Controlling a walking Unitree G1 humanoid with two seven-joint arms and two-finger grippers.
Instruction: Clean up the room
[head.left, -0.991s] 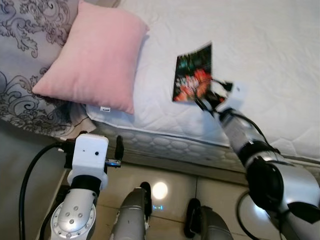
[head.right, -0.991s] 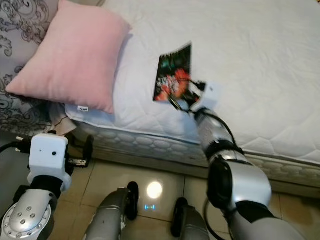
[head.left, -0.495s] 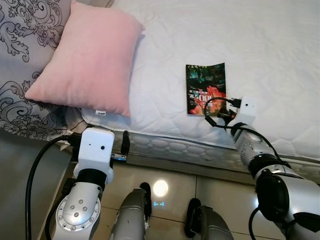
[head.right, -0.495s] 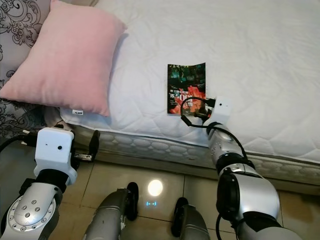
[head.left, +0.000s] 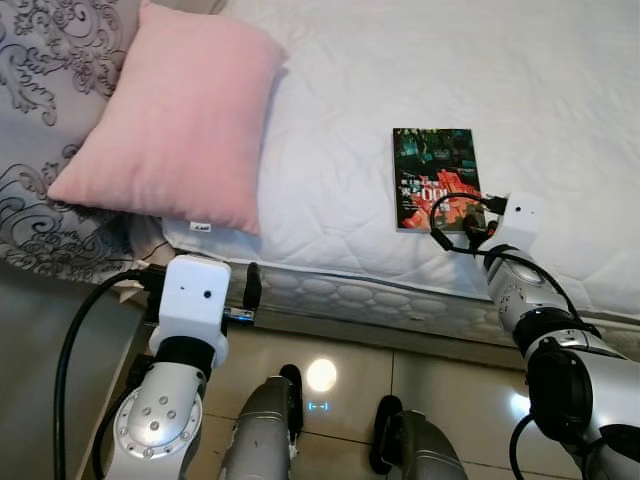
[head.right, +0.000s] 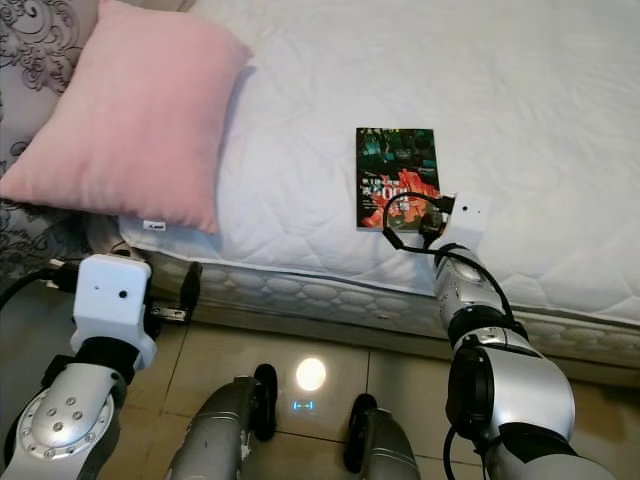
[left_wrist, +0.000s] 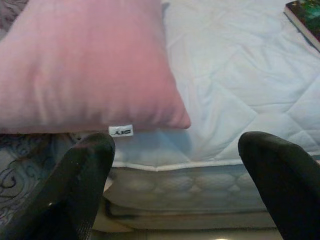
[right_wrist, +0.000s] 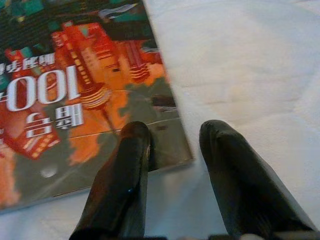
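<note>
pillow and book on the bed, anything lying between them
Nothing: between the pink pillow and the book is only bare white mattress, seen in both eye views.

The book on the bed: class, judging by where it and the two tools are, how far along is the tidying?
Done: the book lies flat on the white mattress, near its edge. In hand: the right tool sits open at the book's near corner, one finger over the cover, not gripping. Left: the pink pillow overhangs the mattress corner, and the open left tool hangs below it, off the bed.

The book (head.left: 437, 177) I held tilted above the white bed (head.left: 560, 110) now lying flat, my right gripper (right_wrist: 172, 150) loosened (fingers parted at its corner)
</note>
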